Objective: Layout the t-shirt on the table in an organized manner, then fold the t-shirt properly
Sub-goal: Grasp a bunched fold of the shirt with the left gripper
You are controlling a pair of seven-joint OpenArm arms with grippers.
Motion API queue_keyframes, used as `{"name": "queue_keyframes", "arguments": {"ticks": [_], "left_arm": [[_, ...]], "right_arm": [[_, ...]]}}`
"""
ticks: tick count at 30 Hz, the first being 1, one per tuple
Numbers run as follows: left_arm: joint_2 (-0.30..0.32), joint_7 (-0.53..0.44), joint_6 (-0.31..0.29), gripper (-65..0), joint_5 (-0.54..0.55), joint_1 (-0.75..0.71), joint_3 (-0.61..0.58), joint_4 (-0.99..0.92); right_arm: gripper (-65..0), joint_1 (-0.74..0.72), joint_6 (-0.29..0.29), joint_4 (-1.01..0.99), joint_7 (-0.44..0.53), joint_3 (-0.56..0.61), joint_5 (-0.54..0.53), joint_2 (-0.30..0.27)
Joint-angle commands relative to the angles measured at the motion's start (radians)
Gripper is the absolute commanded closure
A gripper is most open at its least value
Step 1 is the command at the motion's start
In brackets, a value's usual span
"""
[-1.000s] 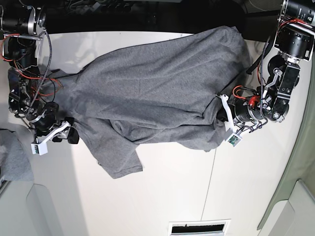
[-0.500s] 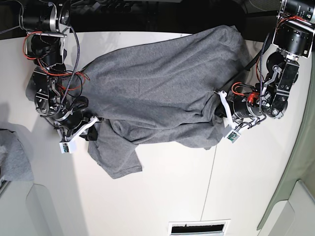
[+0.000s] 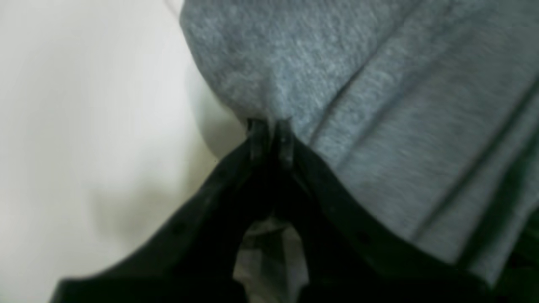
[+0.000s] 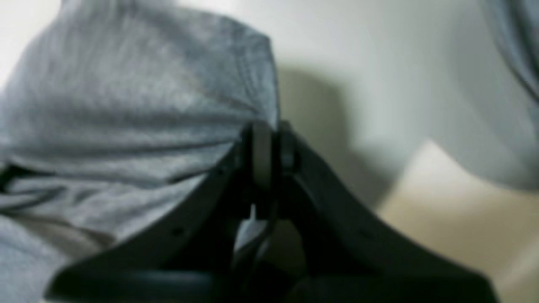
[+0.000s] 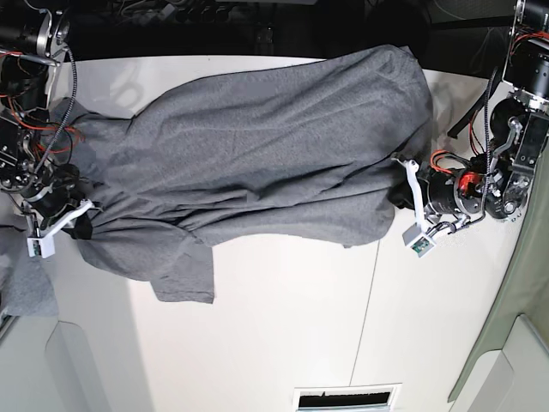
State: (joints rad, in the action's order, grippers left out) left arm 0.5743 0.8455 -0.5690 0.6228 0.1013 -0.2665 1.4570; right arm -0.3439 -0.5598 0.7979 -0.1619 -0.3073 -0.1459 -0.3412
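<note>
1. Currently, the t-shirt lay stretched across the far half of the desk, spanning between the two arms in the base view.
2. The left pincer was clamped on a bunched edge of the t-shirt; in its wrist view the two tips met with grey fabric gathered between them. In the base view this left pincer sat at the shirt's right-hand end.
3. The right pincer was likewise pressed together on a fold of the t-shirt, the cloth rising to the left of the tips. In the base view this right pincer sat at the shirt's left-hand end.
4. A sleeve or flap of the shirt hung toward the near side, close to the right pincer, ending in a straight hem.
5. No brand, label or print could be read on the shirt; small white tags on both arms were too small to read.
6. The shirt's far right corner reached the desk's far edge against the dark background.
7. The near half of the desk, crossed by a thin dark seam, was open white surface on the near side of the shirt.
8. A second patch of grey cloth showed at the left border, just beside the right arm.
</note>
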Motion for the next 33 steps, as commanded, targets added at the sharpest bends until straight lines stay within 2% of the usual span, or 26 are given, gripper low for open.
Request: {"name": "queue_keyframes", "arguments": {"ticks": [1,5,7,11,13,19,20,24,25,28,31,33], "left_arm": [[0.013,0.012,-0.033,0.0,0.030,-0.003,0.007,0.038],[0.013,0.042,-0.094,-0.9,0.130,-0.077,0.007,0.151],[0.010,0.042,-0.109,-3.8,0.145,-0.112,0.007,0.211],[0.007,0.041,-0.109,-25.7,0.161,-0.162,0.007,0.288],[0.008,0.042,-0.109,-31.9,0.182,-0.166,0.007,0.297],[0.007,-0.033,-0.114,-31.9,0.185,-0.113,0.032,0.332],[0.004,-0.062,-0.098,-31.8,0.168,-0.103,0.047,0.332],[-0.025,-0.203,0.041,-31.8,0.014,-0.095,0.098,0.288],[-0.033,-0.207,0.051,-31.8,0.008,-0.094,0.098,0.264],[-0.075,-0.197,0.038,-31.9,0.000,-0.093,0.083,0.177],[-0.121,-0.182,-0.057,-31.9,0.014,-0.094,0.074,0.125],[-0.146,-0.157,-0.072,-31.9,0.037,-0.092,0.074,0.125]], "right_arm": [[0.0,-0.002,-0.005,0.019,0.008,-0.020,-0.026,-0.016],[0.0,0.069,-0.005,0.021,-0.002,-0.095,-0.082,-0.023],[0.0,0.110,-0.005,0.024,-0.002,-0.135,-0.119,-0.024],[0.0,0.189,-0.006,0.051,-0.003,-0.208,-0.193,-0.022],[0.0,0.214,-0.015,0.066,-0.003,-0.227,-0.216,-0.022],[0.0,0.228,-0.020,0.075,-0.003,-0.236,-0.222,-0.021],[0.0,0.228,-0.020,0.075,-0.003,-0.236,-0.226,-0.021],[0.0,0.228,-0.020,0.075,-0.003,-0.236,-0.240,-0.021],[0.0,0.228,-0.020,0.075,-0.003,-0.236,-0.240,-0.021],[0.0,0.222,-0.020,0.075,-0.003,-0.236,-0.240,-0.021],[0.0,0.217,-0.020,0.075,-0.003,-0.236,-0.240,-0.021],[0.0,0.218,-0.021,0.075,-0.003,-0.236,-0.240,-0.021]]}}
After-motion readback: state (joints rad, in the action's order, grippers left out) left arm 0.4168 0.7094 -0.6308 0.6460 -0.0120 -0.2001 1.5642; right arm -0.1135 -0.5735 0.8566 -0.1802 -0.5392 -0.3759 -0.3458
